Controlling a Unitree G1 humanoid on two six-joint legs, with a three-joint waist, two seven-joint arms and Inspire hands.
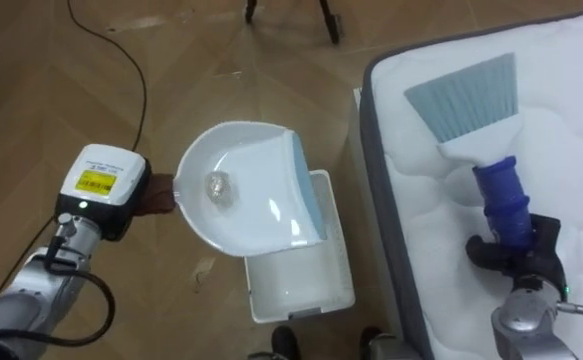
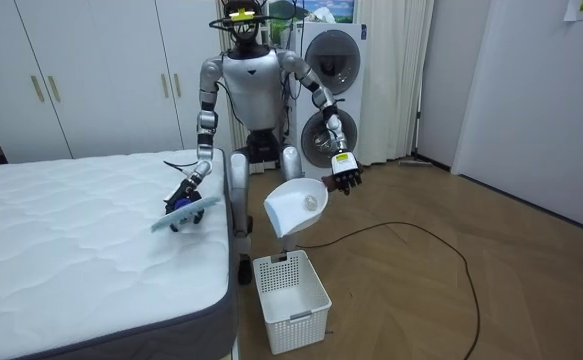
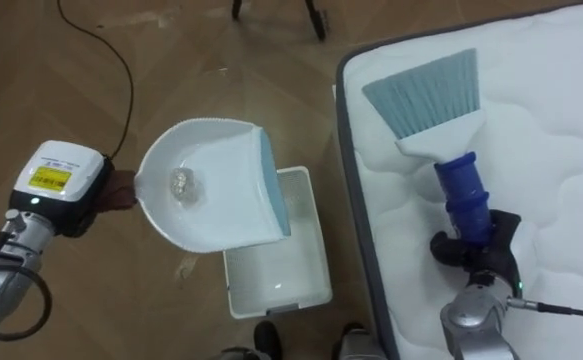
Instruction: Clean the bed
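1. Bed [image 1: 571, 150] was on the robot's right side. Its white top was bare and bumpy, and the robot stood close to its edge.
2. I saw the brush [image 1: 498, 190] over the bed. Its pale blue bristles pointed away from the robot, and its dark blue handle pointed back at it.
3. The right hand [image 1: 519, 252] had its dark fingers curled tight round the end of that handle, low over the bed.
4. I could not tell if the bristles touched the bed.
5. The left hand [image 2: 348, 179] was out over the floor, well apart from the bed. Its fingers were closed round the short handle of the dustpan [image 1: 256, 185].
6. The dustpan was white and was held up in the air, right above the far end of the basket [image 1: 301, 275]. Its wide mouth, with a pale blue lip, faced the bed.
7. A small crumpled ball [image 1: 218, 187] sat in the deep end of the dustpan, near the handle.
8. The white basket stood on the wood floor [image 1: 51, 90], just beside the bed.
9. In the room view, a washer [image 2: 333, 60] stood behind the robot and white cupboards [image 2: 91, 80] ran along the wall.
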